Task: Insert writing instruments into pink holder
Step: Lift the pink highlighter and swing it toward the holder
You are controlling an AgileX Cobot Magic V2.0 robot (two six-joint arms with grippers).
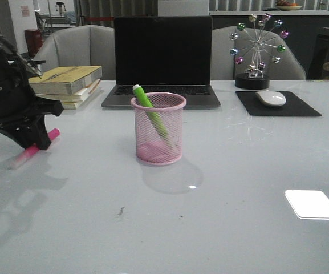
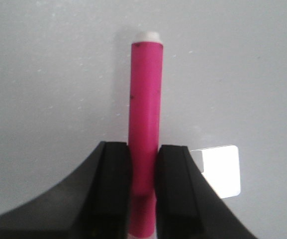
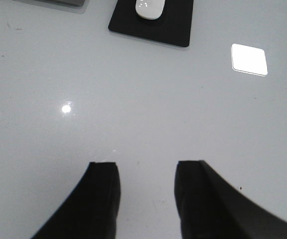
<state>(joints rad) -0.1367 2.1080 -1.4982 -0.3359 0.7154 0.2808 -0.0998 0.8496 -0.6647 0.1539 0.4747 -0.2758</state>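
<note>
The pink holder (image 1: 173, 135), a round wire-mesh cup, stands mid-table in front of the laptop. The lime green highlighter (image 1: 146, 104) leans inside it, its top poking over the rim. The hot pink highlighter (image 1: 51, 135) (image 2: 145, 94) lies slanted low at the table's left, its pale cap towards the front. My left gripper (image 1: 37, 142) (image 2: 144, 147) is shut on its barrel, both fingers pressed to its sides. I cannot tell whether it still touches the table. My right gripper (image 3: 145, 164) hangs open over bare table and does not show in the front view.
A laptop (image 1: 163, 57) stands open behind the cup. Stacked books (image 1: 67, 81) lie at the back left. A white mouse (image 1: 271, 98) (image 3: 148, 7) rests on a black pad (image 1: 301, 107) (image 3: 173, 30) back right, with a ferris-wheel ornament (image 1: 258, 51) behind it.
</note>
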